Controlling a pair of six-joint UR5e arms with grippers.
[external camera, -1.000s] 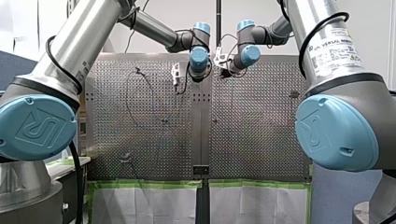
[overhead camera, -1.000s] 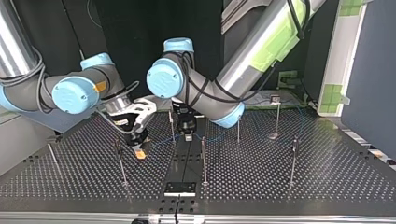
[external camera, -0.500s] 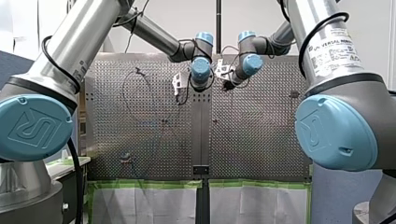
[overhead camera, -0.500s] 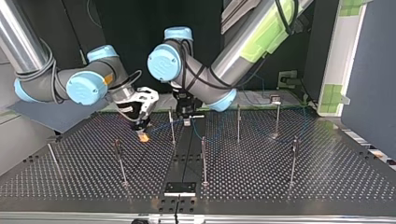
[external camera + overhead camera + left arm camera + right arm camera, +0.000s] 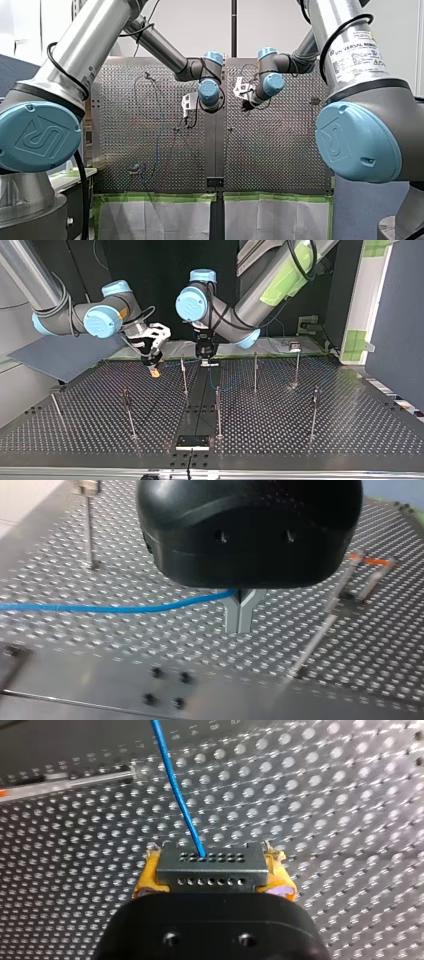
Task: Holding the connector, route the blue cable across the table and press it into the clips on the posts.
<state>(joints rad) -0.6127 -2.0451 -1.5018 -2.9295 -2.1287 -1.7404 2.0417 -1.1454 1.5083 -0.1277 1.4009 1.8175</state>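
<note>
Two end effectors share this job. The right end effector (image 5: 212, 865) is clamped by its yellow pads (image 5: 142, 880) on the flat sides of the grey connector (image 5: 211, 872). The left end effector (image 5: 240, 619) has its metal fingers (image 5: 232, 622) together at the tips, with the blue cable (image 5: 125, 608) caught in the fork just above them. From the connector the cable runs out thin and slack, low over the perforated worktop (image 5: 300, 430) among the posts (image 5: 184, 377) on the arms' side. I cannot make out whether it sits in any clip. To my eye the cable is light and limp, likely to sag and slide through a loose hold. The rigid connector looks the sound place to grip, with a second hold a little way along to keep the run taut for pressing in.
</note>
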